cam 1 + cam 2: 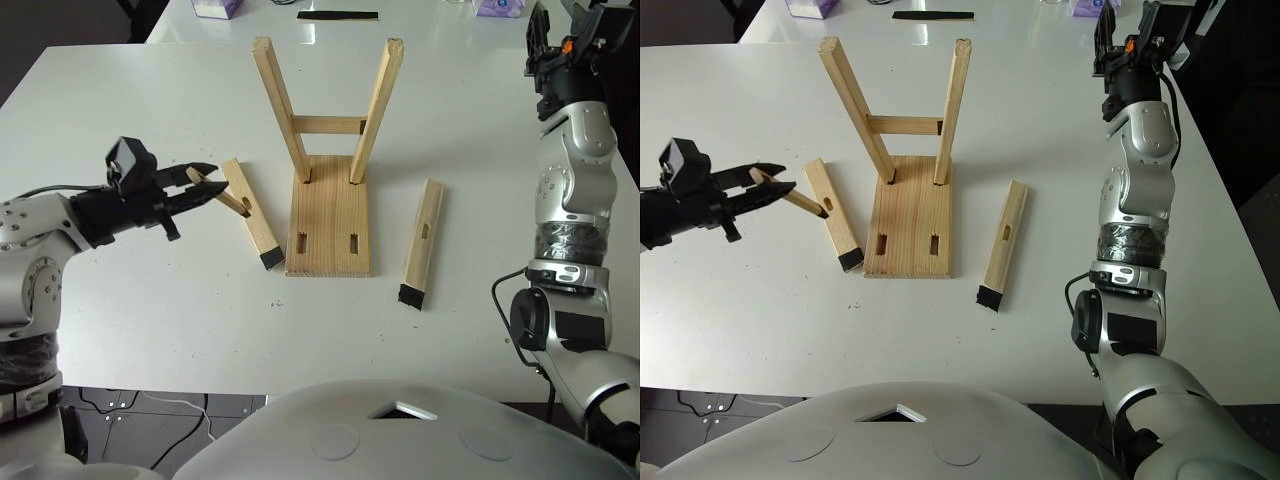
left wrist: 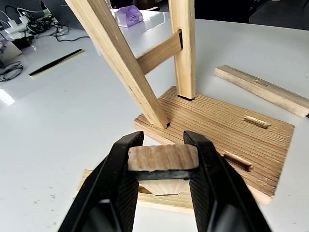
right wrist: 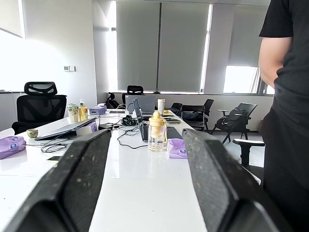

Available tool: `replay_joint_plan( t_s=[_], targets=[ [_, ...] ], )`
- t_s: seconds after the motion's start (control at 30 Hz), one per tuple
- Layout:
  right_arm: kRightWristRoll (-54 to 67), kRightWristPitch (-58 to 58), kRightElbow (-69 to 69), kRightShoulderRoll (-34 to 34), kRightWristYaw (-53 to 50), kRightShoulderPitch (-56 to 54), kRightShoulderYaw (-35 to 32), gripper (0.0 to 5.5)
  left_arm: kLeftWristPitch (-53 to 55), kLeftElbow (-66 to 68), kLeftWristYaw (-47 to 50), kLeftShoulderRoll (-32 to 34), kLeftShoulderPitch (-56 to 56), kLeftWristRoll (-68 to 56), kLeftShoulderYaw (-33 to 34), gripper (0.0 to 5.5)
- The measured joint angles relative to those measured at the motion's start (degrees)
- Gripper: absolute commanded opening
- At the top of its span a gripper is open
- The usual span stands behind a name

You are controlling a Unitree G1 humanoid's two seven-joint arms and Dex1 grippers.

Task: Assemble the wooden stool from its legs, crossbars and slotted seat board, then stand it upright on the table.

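Seen from the head, the seat board (image 1: 328, 235) lies flat on the white table (image 1: 150, 100). Two upright legs (image 1: 280, 105) stand in its far slots, joined by a fitted crossbar (image 1: 328, 125). Left of the board lies a loose leg (image 1: 251, 213), and a second loose leg (image 1: 422, 243) lies apart on the board's right. The left gripper (image 1: 200, 185) is held well above the table, clenched on a loose crossbar (image 1: 228, 200). The crossbar's far end reaches the side of the left-hand loose leg (whether it sits in that leg's slot I cannot tell). The right gripper (image 1: 1127, 40) is raised at the table's far right edge, well apart from the wood.

In the left wrist view, both black fingers (image 2: 125, 164) press the sides of the loose crossbar's end, with the board and its upright legs just beyond.

In the right wrist view, the right gripper's jaws stand wide apart and grasp nothing. A bottle (image 3: 155, 131) stands on a distant desk between them.
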Motion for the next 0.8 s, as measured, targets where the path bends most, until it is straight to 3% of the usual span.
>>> replay_joint_plan(
  t_s=[0.37,0.8],
  targets=[
    [-0.89,-1.92,1.95,0.5,0.07,2.19,0.62,2.72,-16.19,20.96,-6.55,-3.29,-14.06,6.95,-8.63,1.31],
    [-1.16,-3.3,6.36,0.31,1.14,1.35,0.39,2.72,-19.52,23.65,-11.11,-4.19,-13.09,8.52,-10.19,1.31]
  ],
)
